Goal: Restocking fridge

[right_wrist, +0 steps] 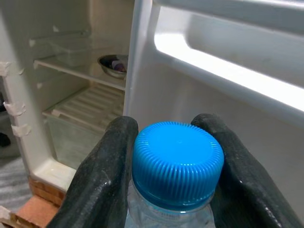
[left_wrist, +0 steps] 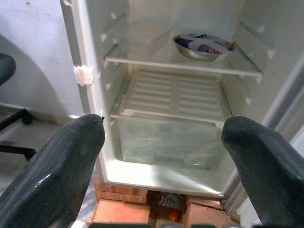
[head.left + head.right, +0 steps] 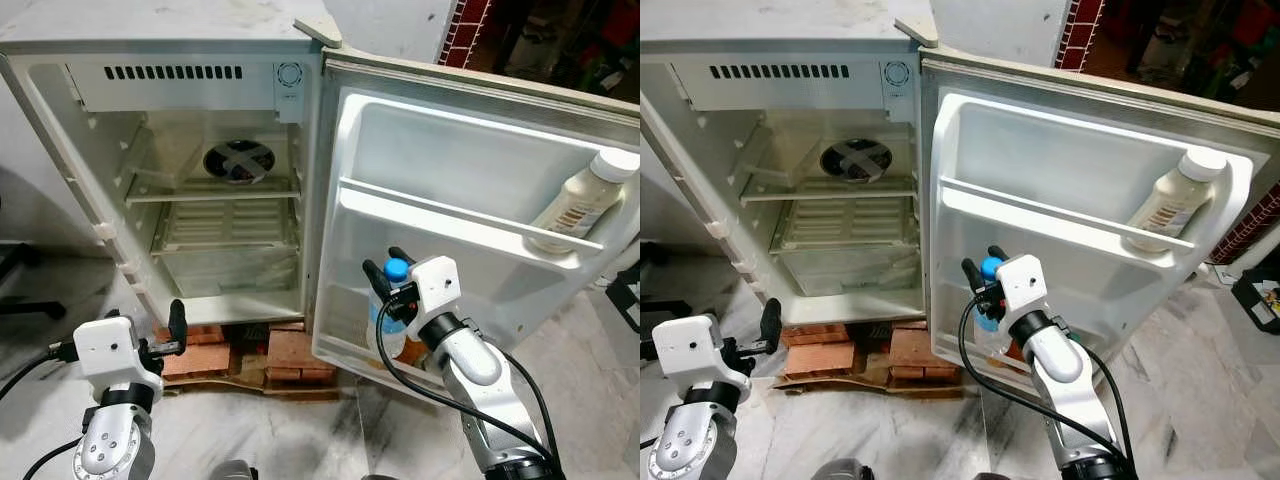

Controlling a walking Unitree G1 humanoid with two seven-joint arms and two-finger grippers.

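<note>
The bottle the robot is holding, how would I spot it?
Find the open white fridge door. Low by its bottom shelf, the right claw pinches a clear plastic bottle with a ribbed blue cap. The cream-coloured squeeze bottle higher up has a white cap.

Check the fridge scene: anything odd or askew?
One thing. The fridge stands on loose bricks over cardboard, a makeshift base. The sauce bottle stands upright on the upper door shelf. No spills. The right gripper holds the water bottle upright at the lower door shelf.
</note>
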